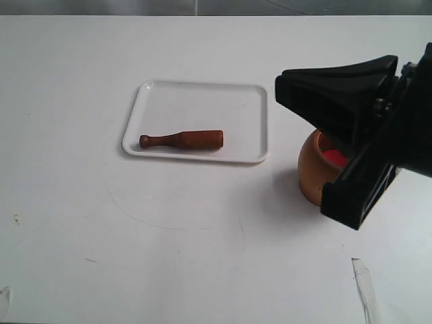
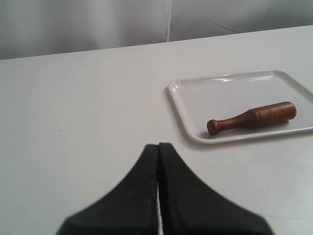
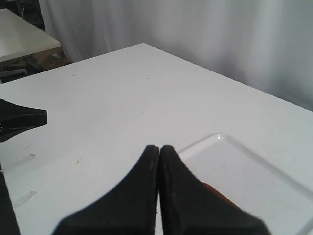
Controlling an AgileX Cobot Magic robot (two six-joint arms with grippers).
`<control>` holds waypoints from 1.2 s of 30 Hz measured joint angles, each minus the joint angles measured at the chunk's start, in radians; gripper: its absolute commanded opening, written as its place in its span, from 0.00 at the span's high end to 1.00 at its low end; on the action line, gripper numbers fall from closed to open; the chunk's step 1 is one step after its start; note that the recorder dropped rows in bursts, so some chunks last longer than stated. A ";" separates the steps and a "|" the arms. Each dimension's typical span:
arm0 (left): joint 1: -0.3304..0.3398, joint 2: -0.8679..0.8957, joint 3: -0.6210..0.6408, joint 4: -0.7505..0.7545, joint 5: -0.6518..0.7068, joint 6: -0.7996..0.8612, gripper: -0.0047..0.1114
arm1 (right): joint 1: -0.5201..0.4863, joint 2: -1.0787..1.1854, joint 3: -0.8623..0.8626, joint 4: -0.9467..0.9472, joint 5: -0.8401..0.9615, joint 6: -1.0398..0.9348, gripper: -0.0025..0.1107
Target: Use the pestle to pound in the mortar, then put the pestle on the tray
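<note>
The reddish-brown pestle [image 1: 182,140] lies flat on the white tray [image 1: 202,91] near its front rim, knob end to the left. The brown mortar [image 1: 312,169] stands right of the tray, its red bottom partly showing; my right arm hides its right side. My right gripper [image 1: 279,88] is shut and empty, hanging above the mortar with its tips by the tray's right edge. The left wrist view shows my left gripper [image 2: 158,145] shut and empty over bare table, apart from the tray [image 2: 182,110] and pestle [image 2: 254,116]. In the right wrist view my right gripper [image 3: 159,148] covers most of the pestle [image 3: 218,194].
A white strip [image 1: 363,282] lies on the table at the front right. A faint curved line [image 1: 145,217] marks the tabletop in front of the tray. A black arm part [image 3: 19,120] juts in beside the table. A grey curtain [image 3: 195,29] hangs behind.
</note>
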 measured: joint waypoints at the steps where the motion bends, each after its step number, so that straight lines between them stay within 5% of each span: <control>1: 0.000 0.000 0.000 0.000 0.000 0.000 0.96 | 0.000 0.000 0.000 0.000 0.000 0.000 0.98; 6: 0.000 0.000 0.000 0.000 0.000 0.000 0.96 | -0.013 -0.004 0.000 -0.023 0.003 -0.002 0.98; 15: 0.000 0.000 0.000 0.000 0.000 0.000 0.96 | -0.469 -0.485 0.156 0.020 0.112 0.022 0.98; 19: 0.000 0.000 0.000 0.000 0.000 0.000 0.96 | -0.626 -0.757 0.331 0.021 0.123 0.022 0.98; 24: 0.000 0.000 0.000 0.000 0.000 0.000 0.96 | -0.758 -0.807 0.401 0.021 0.126 0.022 0.98; 36: 0.000 0.000 0.000 0.000 0.000 0.000 0.96 | -0.876 -0.811 0.465 0.049 0.122 0.024 0.98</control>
